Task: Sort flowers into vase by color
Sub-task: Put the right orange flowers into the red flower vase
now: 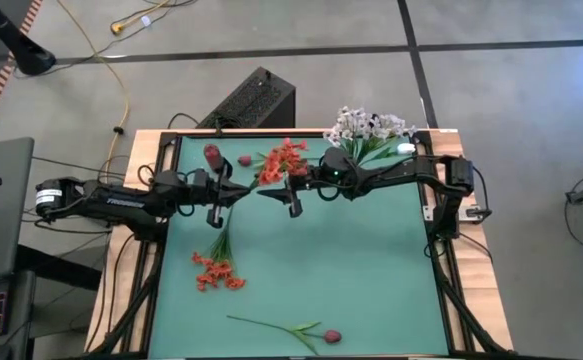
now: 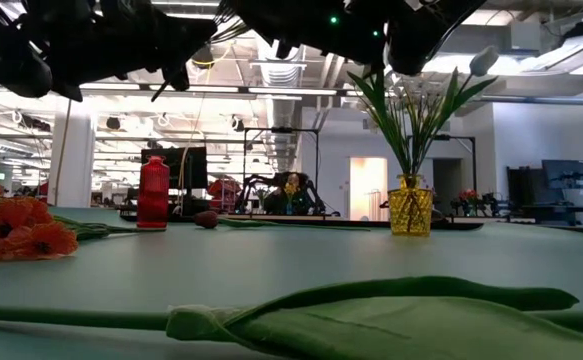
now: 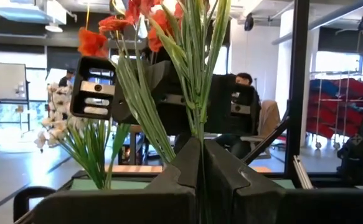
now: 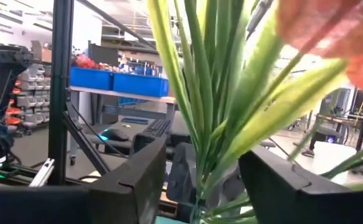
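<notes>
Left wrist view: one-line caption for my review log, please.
Left gripper shut on an orange-red flower spray's green stems, held upright, with the right gripper just beyond the blossoms.

Grey floor [image 1: 511, 110] with dark seams, yellow cable [image 1: 121, 90]; blue bins [image 4: 116, 83] on shelving.

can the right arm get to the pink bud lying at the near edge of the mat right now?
Probably not yet: the right gripper straddles the orange-red spray that the left gripper holds. The mat around the pink bud looks clear.

No readable text or labels.
</notes>
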Controlling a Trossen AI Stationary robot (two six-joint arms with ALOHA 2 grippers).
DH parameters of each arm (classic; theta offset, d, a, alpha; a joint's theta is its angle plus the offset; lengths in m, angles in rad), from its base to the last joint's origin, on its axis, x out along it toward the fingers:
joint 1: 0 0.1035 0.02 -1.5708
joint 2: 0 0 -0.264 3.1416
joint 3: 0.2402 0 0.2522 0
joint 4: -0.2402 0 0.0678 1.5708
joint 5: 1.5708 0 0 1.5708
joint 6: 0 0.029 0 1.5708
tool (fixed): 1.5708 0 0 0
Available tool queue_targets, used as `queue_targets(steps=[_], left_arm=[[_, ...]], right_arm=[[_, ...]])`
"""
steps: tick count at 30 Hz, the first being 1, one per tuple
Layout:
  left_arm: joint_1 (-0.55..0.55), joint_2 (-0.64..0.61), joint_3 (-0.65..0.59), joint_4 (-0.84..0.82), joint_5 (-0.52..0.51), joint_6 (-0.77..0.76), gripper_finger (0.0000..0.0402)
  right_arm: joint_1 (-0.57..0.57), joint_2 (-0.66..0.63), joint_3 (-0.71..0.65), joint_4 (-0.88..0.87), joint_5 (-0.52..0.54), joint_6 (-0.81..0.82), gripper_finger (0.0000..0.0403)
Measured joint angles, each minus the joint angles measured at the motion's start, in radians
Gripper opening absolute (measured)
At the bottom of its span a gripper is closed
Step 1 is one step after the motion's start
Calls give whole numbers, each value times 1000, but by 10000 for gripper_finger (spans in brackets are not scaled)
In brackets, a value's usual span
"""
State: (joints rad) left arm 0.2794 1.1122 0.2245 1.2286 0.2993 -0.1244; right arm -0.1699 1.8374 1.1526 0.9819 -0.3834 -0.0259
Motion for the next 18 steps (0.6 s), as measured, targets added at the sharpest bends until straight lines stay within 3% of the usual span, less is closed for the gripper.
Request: queue_targets(steps=[6, 10, 18], left_arm=[[0, 0, 0, -21, 2, -1, 5], [1, 0, 0, -20, 27, 9, 39], [17, -116, 4, -166, 34, -6, 152]], right_arm=[[0, 0, 0, -6, 23, 16, 108], [0, 0, 0, -18, 22, 19, 32], [0, -9, 6, -45, 24, 52, 35]])
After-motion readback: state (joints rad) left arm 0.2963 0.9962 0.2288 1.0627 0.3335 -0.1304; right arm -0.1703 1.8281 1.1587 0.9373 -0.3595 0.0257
